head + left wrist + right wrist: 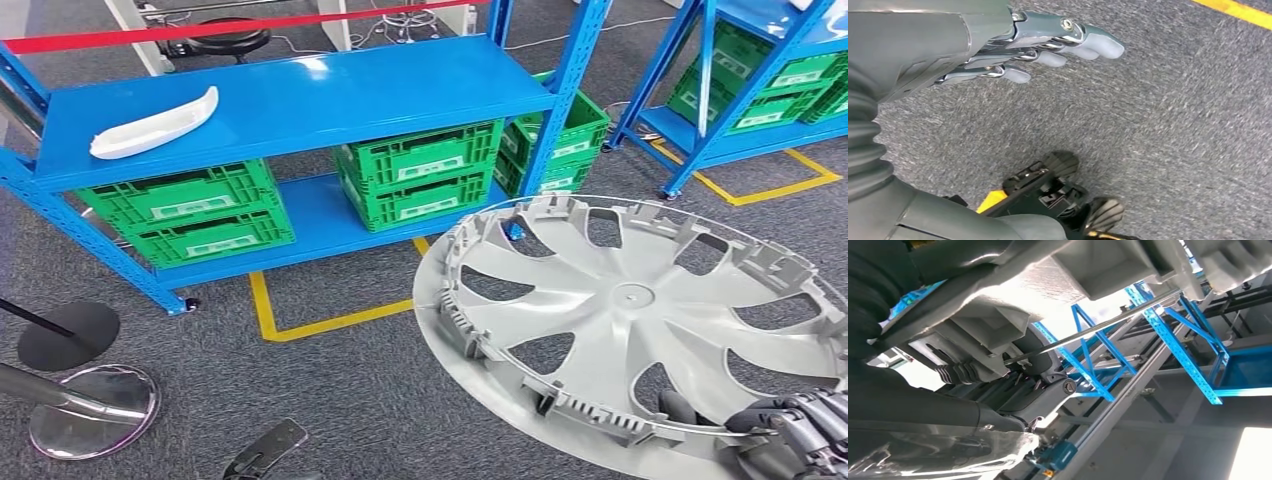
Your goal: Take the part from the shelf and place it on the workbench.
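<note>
A large grey wheel cover (630, 310) fills the lower right of the head view, its ribbed inner side facing me. My right hand (790, 430) grips its near rim at the bottom right corner. In the right wrist view the cover's pale rim (1013, 290) runs close over that hand's dark fingers (1038, 385). My left hand (1048, 45) hangs above the grey carpet with its fingers straight and slightly apart, holding nothing. A blue shelf (290, 100) stands ahead, and a white curved part (155, 125) lies on the left of its top board.
Green crates (190, 210) fill the shelf's lower board, and more sit behind it (560, 140). A second blue rack (760, 90) stands at the right. Yellow floor tape (320, 320) marks the carpet. A red barrier tape (200, 30) and round stand bases (70, 335) lie at the left.
</note>
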Tool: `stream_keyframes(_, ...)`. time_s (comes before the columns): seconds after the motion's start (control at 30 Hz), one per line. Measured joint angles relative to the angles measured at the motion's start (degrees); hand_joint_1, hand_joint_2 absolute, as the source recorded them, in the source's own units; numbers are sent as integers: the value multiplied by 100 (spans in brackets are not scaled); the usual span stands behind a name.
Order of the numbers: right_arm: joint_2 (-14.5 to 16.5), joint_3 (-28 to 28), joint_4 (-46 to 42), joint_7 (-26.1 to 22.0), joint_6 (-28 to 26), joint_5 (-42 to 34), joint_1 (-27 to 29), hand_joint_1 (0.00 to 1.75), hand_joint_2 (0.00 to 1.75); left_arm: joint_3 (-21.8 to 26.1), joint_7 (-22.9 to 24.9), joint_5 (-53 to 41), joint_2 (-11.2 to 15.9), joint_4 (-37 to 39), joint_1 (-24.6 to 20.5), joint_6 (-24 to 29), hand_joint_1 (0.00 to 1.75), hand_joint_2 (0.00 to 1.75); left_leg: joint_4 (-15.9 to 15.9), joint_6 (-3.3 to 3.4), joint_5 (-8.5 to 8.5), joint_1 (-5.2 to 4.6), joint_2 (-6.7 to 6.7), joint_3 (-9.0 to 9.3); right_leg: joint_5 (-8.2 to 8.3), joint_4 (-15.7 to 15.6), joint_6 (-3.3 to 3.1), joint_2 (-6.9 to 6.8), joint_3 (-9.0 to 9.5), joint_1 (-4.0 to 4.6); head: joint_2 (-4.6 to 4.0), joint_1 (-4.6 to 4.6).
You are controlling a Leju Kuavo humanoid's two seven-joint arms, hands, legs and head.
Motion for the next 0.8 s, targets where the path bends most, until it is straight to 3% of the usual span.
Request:
stream_keyframes(0.03,1,-5,0,2,0,0,3,175,175,2,0,0,1,1,2,0,0,175,7,-3,22,-4,28,-32,-36,143,9,-4,-22,0,0,1)
stream_keyframes(0.07,1,-11,-1,4,0,2,5,175,175,3,0,0,1,1,2,0,0,175,17,-12,41,-6,54,-60,33,50,12,-9,77,0,0,1)
stream_keyframes(0.13,2,-22,-4,9,0,17,11,175,175,3,0,-1,-2,2,1,0,0,175,44,-41,69,-8,95,-99,330,-709,4,-70,573,-3,0,1)
stream_keyframes(0.2,8,-28,-20,9,0,47,16,175,175,4,1,-12,-2,2,1,0,0,175,86,-89,89,-34,122,-131,497,-1395,-45,-139,960,5,0,-6)
stream_keyframes(0.23,13,-31,-35,15,0,59,24,175,175,5,1,-23,-2,2,2,0,0,175,98,-118,103,-46,133,-143,508,-1525,-84,-152,1016,14,0,-13)
stream_keyframes(0.33,34,-42,-86,41,0,68,63,175,175,4,2,-59,-8,2,17,0,0,175,126,-211,109,-36,152,-175,561,-1526,-225,-95,966,28,-1,-25)
stream_keyframes(0.37,42,-44,-100,45,0,67,70,175,175,4,2,-65,-10,2,22,0,0,175,222,-243,11,-28,130,-218,591,-1526,-273,-79,955,22,-1,-32)
stream_keyframes(0.43,59,-49,-122,48,0,64,79,175,175,3,3,-76,-14,2,26,-1,0,175,753,-296,-394,-17,63,-431,661,-1527,-346,-45,915,10,-1,-50)
stream_keyframes(0.5,76,-62,-132,45,0,66,80,175,175,-1,17,-97,-18,1,33,-13,0,175,1510,-318,-791,-12,33,-714,721,-1521,-369,11,831,14,-1,-58)
stream_keyframes(0.53,85,-69,-134,41,0,69,82,175,175,-5,26,-108,-19,0,40,-23,0,175,1725,-316,-855,-13,28,-776,745,-1519,-367,49,795,16,0,-58)
stream_keyframes(0.57,94,-77,-136,38,0,77,83,175,175,-12,33,-120,-21,-2,47,-36,0,175,1726,-307,-805,-13,21,-740,765,-1519,-361,88,770,17,1,-58)
stream_keyframes(0.6,102,-85,-138,38,0,89,85,175,175,-19,37,-129,-24,-5,54,-46,0,175,1509,-288,-661,-13,4,-600,782,-1519,-352,132,753,17,1,-59)
stream_keyframes(0.67,112,-106,-143,48,0,120,87,175,175,-27,37,-138,-25,-18,60,-60,0,175,730,-226,-309,-15,-123,-162,807,-1511,-322,217,731,25,1,-59)
stream_keyframes(0.7,113,-117,-146,54,0,133,89,175,175,-29,37,-139,-25,-25,60,-62,0,175,389,-201,-211,-12,-193,13,820,-1497,-300,256,708,31,0,-57)
stream_keyframes(0.73,114,-126,-148,57,-1,141,92,175,175,-30,38,-140,-25,-31,59,-64,0,175,179,-181,-170,-14,-249,111,837,-1485,-272,289,676,33,-1,-54)
stream_keyframes(0.8,117,-134,-156,60,-3,157,106,175,175,-32,40,-145,-30,-40,61,-67,0,175,80,-154,-172,-21,-246,126,882,-1480,-201,349,612,19,0,-52)
